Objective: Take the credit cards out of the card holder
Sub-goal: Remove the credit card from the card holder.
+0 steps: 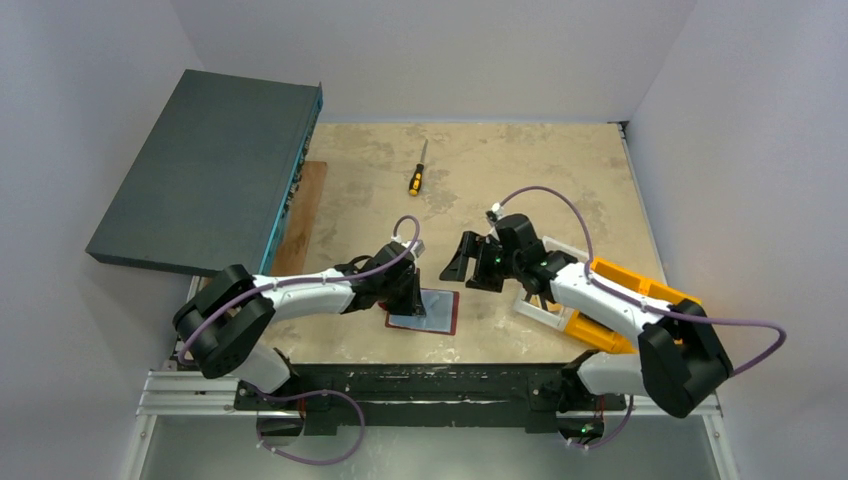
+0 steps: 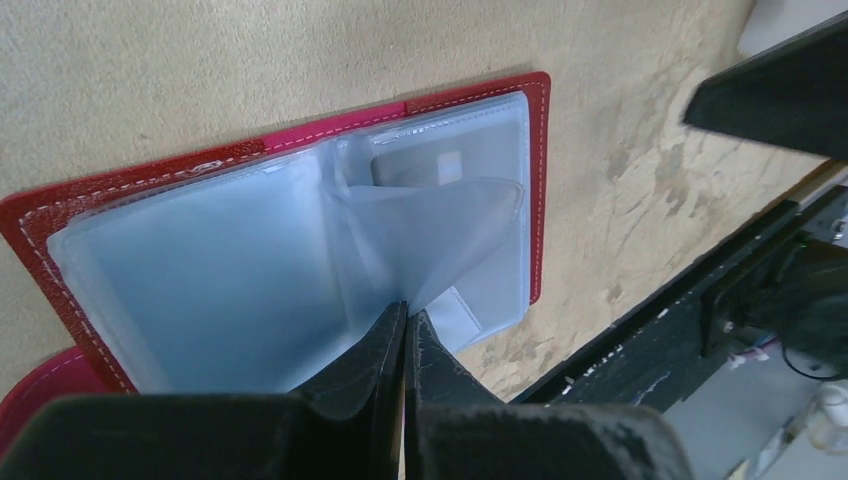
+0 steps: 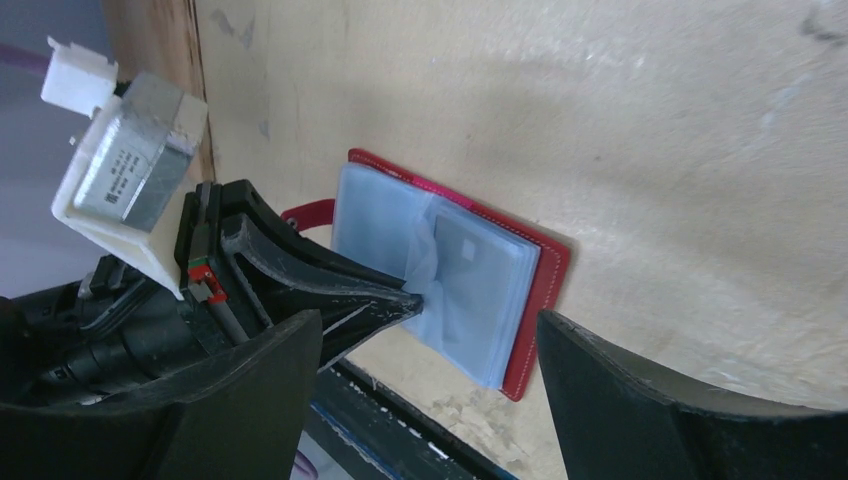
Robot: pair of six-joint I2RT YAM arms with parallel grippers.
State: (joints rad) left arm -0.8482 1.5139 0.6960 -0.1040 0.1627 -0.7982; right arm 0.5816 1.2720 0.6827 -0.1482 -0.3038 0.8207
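The card holder (image 2: 300,138) lies open and flat on the counter (image 1: 520,170), close to the front edge and just ahead of the left arm. Its red leather is face down and its stack of clear pockets faces up. The left gripper (image 2: 405,330) has its fingers clenched on the near edge of one plastic sleeve (image 2: 455,225), holding that leaf up in a loose tent while the other leaves lie flat. The right gripper (image 1: 468,264) hangs just to the right of the holder, above the counter. Its fingers are spread wide with nothing between them and point toward the holder's right-hand page.

Through the frosted plastic I can make out what looks like one of the credit cards (image 3: 478,262), a grey rectangle tucked in a pocket on that right page. None lies out on the counter. How many are inside I cannot tell.

The sleeve looks soft and floppy, so it will buckle rather than push. The holder itself seems light, and I'd expect it to slide or lift if tugged without being pinned. A card should be the opposite: thin, stiff and slick. The place to take one, I'd say, is whatever edge shows at the pocket's mouth, pinched flat across both faces and drawn straight along the pocket. I cannot make out for sure which side that mouth is on. The likely snag is the fingers catching plastic along with the card, or slipping off its smooth face.
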